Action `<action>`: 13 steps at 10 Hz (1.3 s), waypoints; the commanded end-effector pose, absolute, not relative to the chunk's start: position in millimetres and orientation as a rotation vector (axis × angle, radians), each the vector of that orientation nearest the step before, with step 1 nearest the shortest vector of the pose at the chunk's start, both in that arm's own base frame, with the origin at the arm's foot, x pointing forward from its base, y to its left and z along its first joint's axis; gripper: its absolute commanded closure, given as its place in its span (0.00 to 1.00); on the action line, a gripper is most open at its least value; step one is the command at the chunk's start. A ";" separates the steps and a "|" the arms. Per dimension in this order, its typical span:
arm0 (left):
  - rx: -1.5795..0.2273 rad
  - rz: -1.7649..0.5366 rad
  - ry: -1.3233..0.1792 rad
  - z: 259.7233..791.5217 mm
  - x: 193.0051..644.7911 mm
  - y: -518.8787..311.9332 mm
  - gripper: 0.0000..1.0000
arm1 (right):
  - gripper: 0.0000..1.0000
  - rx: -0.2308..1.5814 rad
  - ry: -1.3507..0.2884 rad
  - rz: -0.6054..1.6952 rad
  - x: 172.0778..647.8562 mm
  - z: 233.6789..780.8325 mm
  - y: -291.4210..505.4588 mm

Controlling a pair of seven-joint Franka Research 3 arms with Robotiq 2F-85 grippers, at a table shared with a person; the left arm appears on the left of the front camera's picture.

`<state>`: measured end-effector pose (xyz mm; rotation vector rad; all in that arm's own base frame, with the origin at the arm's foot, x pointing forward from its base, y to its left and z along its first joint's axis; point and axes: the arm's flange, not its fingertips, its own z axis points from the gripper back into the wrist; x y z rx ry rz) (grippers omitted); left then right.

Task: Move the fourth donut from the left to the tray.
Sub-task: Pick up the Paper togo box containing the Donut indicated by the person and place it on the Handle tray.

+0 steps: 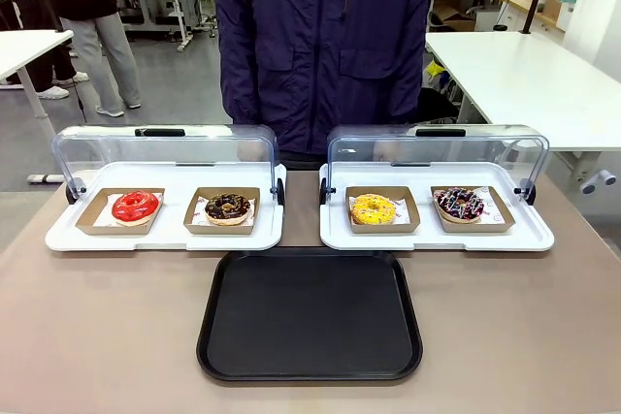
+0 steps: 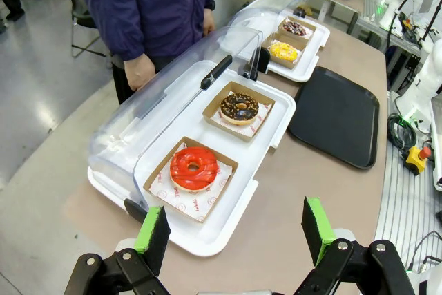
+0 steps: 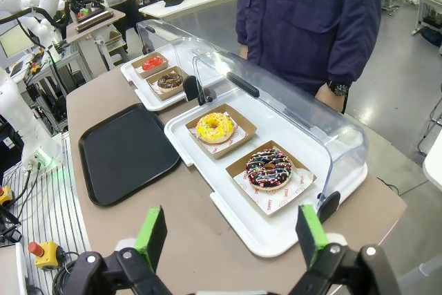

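Note:
The fourth donut from the left (image 1: 460, 204) (image 3: 269, 169) (image 2: 295, 28) has dark chocolate glaze, white drizzle and pink sprinkles. It lies in a brown cardboard holder on the right white tray, under an opened clear lid. The black tray (image 1: 310, 314) (image 3: 127, 151) (image 2: 335, 115) lies bare at the table's near middle. In the left wrist view my left gripper (image 2: 235, 229) is open, hovering above the table edge near the red donut (image 2: 193, 168). My right gripper (image 3: 232, 234) is open too, raised over the table short of the sprinkled donut.
A person in a dark jacket (image 1: 320, 46) stands at the far side, hands down. The left white tray (image 1: 165, 235) holds the red donut and a chocolate crumb donut (image 1: 228, 207). A yellow donut (image 1: 374, 208) sits beside the target. Both clear lids stand open toward the person.

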<state>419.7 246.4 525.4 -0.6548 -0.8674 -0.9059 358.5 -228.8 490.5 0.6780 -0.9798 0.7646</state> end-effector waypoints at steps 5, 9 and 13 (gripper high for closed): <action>-0.659 -0.907 -0.867 526.0 419.0 246.8 0.00 | 0.00 0.684 -1.013 0.769 361.4 491.5 -228.1; -0.659 -0.907 -0.867 526.0 419.0 246.8 0.00 | 0.00 0.684 -1.013 0.769 361.4 491.5 -228.1; -0.659 -0.907 -0.867 526.0 419.0 246.8 0.00 | 0.00 0.684 -1.013 0.769 361.4 491.5 -228.1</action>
